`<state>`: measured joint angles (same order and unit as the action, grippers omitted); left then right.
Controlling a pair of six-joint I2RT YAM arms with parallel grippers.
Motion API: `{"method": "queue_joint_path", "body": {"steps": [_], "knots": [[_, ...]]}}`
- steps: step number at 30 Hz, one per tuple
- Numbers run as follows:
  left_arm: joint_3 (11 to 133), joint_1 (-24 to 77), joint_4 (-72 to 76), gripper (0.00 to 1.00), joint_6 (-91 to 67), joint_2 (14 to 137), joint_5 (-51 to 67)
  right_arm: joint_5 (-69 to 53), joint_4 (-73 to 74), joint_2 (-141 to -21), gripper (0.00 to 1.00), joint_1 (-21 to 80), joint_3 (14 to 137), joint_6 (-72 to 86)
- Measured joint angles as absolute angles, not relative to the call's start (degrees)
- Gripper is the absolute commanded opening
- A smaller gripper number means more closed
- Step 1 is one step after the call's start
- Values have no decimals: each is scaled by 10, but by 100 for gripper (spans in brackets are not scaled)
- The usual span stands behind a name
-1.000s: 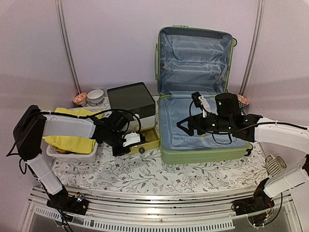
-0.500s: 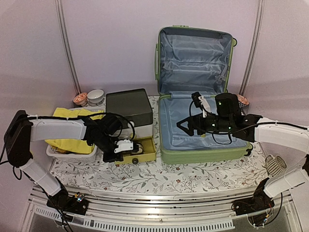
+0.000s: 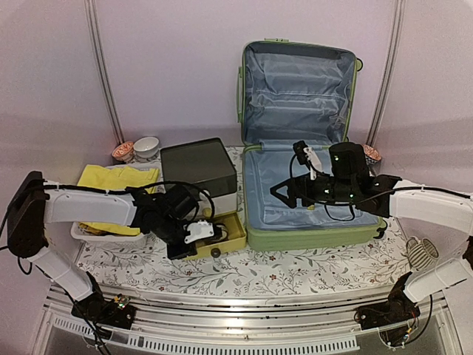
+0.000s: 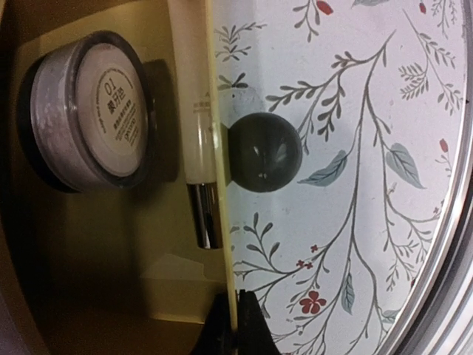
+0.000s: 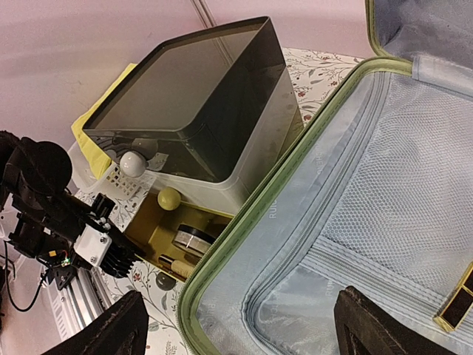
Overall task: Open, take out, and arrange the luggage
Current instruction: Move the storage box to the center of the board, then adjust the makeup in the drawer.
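The luggage [image 3: 310, 238], a light-green suitcase, lies open with its lid upright against the back wall and its pale blue lining [image 5: 369, 222] showing. My right gripper [image 3: 284, 194] hovers open over the lower half, holding nothing. A small gold-and-black stick [image 5: 458, 299] lies on the lining. Left of the suitcase, my left gripper [image 4: 238, 325] is shut on the thin front wall of a yellow drawer [image 3: 230, 225], to the left of its dark knob [image 4: 264, 151]. The drawer holds a round jar [image 4: 85, 111] and a tube [image 4: 194, 133].
The drawer belongs to a dark-lidded white box [image 3: 199, 168] that stands against the suitcase's left side. A white mesh basket [image 3: 89, 235] with yellow cloth [image 3: 118, 177] is at the left. Small bowls [image 3: 140, 148] sit at the back left, and a ribbed cup [image 3: 421, 253] at the right.
My left gripper has drawn the yellow drawer out towards the near edge, and the box has shifted slightly with it. The right arm has not moved.
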<state>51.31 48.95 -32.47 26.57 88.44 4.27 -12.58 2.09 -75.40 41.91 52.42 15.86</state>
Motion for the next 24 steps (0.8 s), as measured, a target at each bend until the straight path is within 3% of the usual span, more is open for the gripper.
{"method": "queue_joint_path", "body": {"steps": [18, 19, 21, 23, 24], "knots": [[505, 561, -329, 0, 139, 877, 50, -128, 17, -758, 88, 419, 524, 159], [502, 563, -332, 4, 141, 873, 51, -129, 17, -758, 88, 419, 524, 159], [498, 564, -337, 36, 145, 862, 51, -130, 16, -758, 88, 419, 524, 159], [498, 566, -336, 93, 149, 855, 48, -132, 16, -759, 88, 419, 524, 159], [498, 566, -332, 98, 150, 851, 46, -133, 16, -760, 88, 419, 524, 159]]}}
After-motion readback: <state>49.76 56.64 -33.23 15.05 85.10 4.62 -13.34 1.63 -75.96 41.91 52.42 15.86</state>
